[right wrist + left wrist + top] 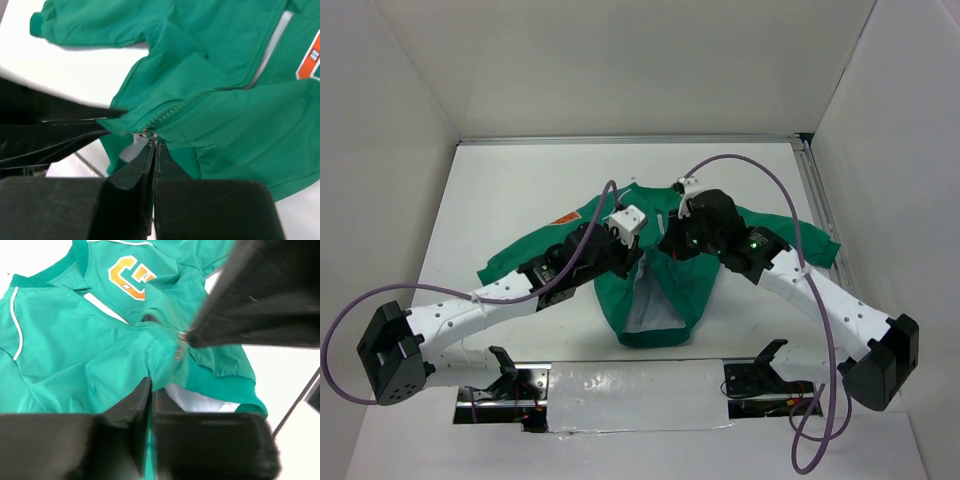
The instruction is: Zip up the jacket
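Where the two arms meet over the middle of the counter [500,190], the jacket [672,285] lies spread out, its hem toward the arm bases and its sleeves out to both sides. The left gripper [151,386] is pressed together on the green fabric near the hem. Just beyond it, the right gripper [154,144] pinches the zipper pull [147,134], low on the front. Farther up sits the orange G patch [131,276].

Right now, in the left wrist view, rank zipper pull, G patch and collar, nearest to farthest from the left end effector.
1. Zipper pull, just up-right of the left end effector.
2. G patch, higher, on the chest.
3. Collar, top left, beyond the patch.
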`<state>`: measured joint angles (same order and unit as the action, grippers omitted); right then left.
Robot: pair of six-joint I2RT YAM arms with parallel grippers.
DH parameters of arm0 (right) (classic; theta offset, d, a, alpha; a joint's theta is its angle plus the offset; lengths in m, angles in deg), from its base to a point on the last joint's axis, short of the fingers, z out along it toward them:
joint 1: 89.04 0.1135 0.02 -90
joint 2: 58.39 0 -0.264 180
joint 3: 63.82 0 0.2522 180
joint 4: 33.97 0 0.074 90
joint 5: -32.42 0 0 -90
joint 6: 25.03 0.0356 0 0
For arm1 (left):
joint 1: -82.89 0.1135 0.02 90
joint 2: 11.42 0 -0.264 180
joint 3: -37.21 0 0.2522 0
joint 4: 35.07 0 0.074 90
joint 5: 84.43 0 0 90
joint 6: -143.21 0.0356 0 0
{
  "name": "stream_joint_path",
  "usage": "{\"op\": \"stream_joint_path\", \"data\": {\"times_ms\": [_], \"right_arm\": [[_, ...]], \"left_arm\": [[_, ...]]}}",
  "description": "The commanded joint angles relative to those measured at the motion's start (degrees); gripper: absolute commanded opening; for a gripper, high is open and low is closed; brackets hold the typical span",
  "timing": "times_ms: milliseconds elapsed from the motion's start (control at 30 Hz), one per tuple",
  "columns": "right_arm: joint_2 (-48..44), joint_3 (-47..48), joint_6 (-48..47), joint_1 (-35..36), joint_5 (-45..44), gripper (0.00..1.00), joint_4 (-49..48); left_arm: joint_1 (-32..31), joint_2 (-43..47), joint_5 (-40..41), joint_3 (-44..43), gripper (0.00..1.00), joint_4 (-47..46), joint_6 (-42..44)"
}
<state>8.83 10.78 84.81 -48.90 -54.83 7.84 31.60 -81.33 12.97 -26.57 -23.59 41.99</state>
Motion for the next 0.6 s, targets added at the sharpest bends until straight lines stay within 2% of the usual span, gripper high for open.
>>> {"op": "stream_joint_path", "data": {"times_ms": [0, 33, 100, 200, 467, 567], "right_arm": [[-1.7, -0.4, -2.3, -2.8, 5.5, 0.0, 4.6], [-1.4, -0.2, -2.2, -3.0, 7.4, 0.0, 4.9], [-1.1, -0.3, -0.5, -4.0, 8.2, 0.0, 4.6], [-1.0, -0.1, 1.3, -6.1, 11.9, 0.0, 4.6], [-0.9, -0.1, 4.3, -12.1, 28.5, 0.0, 3.6], [-1.6, -0.1, 5.7, -14.0, 33.7, 0.0, 3.9]], "left_arm": [[2.7, -0.5, -1.8, -4.6, 0.29, 1.9, -3.9], [3.3, -0.9, -2.3, -6.0, 0.49, 3.8, -5.0], [3.5, -1.1, -3.6, -6.7, 0.72, 4.7, -6.5], [3.6, 0.0, -4.4, -7.4, 0.85, 7.5, -9.1], [3.2, 4.8, -9.4, -9.6, 0.88, 17.0, -19.6], [2.2, 7.3, -11.9, -10.3, 0.85, 19.9, -23.8]]}}
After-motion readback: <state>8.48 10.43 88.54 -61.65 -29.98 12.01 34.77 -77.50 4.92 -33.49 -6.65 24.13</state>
